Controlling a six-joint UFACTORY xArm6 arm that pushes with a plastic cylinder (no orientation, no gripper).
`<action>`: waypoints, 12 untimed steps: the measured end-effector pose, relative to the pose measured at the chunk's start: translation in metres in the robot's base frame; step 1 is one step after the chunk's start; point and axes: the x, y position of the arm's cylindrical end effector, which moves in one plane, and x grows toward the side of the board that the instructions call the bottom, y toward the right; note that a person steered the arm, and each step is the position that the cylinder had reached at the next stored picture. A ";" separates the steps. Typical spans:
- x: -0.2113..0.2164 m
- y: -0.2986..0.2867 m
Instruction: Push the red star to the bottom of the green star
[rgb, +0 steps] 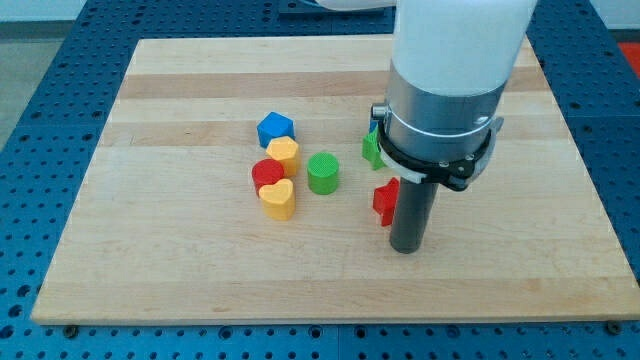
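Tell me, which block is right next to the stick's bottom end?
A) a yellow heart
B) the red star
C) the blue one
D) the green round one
B: the red star sits just to the view's left of my tip, while the blue block, the green cylinder and the yellow heart and hexagon lie farther left.

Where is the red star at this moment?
The red star lies right of the board's centre, just below the green star, touching the left side of my tip.
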 end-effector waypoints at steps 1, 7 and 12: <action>-0.015 0.000; -0.012 -0.018; -0.048 -0.024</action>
